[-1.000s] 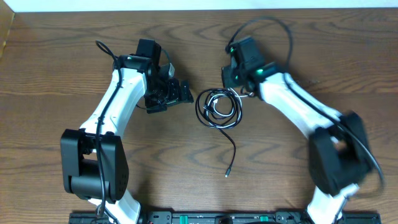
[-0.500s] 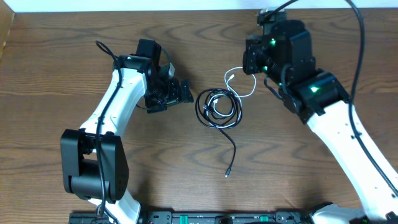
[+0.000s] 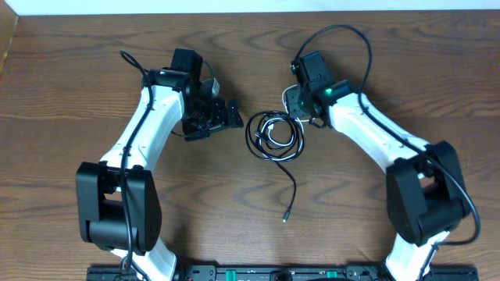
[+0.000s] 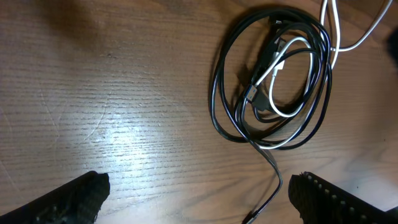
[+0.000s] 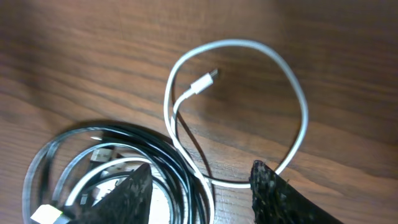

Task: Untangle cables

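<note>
The cables [image 3: 273,134] lie in one tangled coil at mid-table: black loops [image 4: 216,93] wound round a white cord [image 4: 354,45]. One black tail [image 3: 292,191] runs toward the front edge and ends in a small plug. My left gripper [image 3: 233,117] rests left of the coil, open, with bare wood between its fingers [image 4: 81,196]. My right gripper [image 3: 294,109] sits low at the coil's upper right, open. Its jaws straddle the white cord and the black strands [image 5: 112,134] without pinching them. Beyond them the white loop [image 5: 306,115] lies flat, its plug [image 5: 205,79] inside it.
Both white arms reach in from the near corners of the wooden table [image 3: 70,78]. Thick black supply wires arch over each arm. A black rail [image 3: 258,273] runs along the front edge.
Half a second ago the right gripper was raised, clear of the white loop on the table. It has come back down by the coil and opened. The left arm is unmoved.
</note>
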You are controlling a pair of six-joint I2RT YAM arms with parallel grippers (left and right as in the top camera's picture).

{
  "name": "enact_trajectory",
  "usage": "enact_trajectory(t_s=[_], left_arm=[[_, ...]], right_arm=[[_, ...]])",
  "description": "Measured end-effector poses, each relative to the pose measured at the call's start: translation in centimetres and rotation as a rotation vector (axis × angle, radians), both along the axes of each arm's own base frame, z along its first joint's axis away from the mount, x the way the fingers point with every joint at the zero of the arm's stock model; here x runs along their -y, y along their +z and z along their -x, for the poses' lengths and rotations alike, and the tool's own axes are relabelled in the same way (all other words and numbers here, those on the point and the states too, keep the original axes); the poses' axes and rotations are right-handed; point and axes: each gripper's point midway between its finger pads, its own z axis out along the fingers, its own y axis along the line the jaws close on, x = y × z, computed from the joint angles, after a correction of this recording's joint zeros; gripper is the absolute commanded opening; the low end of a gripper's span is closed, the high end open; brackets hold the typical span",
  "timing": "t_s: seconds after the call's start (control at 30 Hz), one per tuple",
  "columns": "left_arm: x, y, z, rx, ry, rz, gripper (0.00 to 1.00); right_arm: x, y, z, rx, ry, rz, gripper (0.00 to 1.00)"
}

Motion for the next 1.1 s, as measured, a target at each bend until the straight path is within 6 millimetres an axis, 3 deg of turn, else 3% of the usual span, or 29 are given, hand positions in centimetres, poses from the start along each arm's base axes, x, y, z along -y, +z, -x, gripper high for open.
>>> enact_trajectory(t_s=[0.27, 0.6, 0.8, 1.1], left_arm=[[0.0, 0.0, 0.0, 0.000, 0.000, 0.000, 0.98], [0.0, 0.0, 0.0, 0.001, 0.000, 0.000, 0.98], [0.0, 0.0, 0.0, 0.001, 0.000, 0.000, 0.97], [0.0, 0.0, 0.0, 0.001, 0.000, 0.000, 0.98]], right_arm=[[0.0, -3.8, 0.2, -0.054, 0.061, 0.052, 0.40], [-0.4, -5.1, -0.1, -0.043, 0.138, 0.085, 0.39], [-0.2, -5.8, -0.6, -0.035, 0.132, 0.108, 0.01], [0.5, -5.7, -0.7, -0.036, 0.103, 0.140, 0.01]])
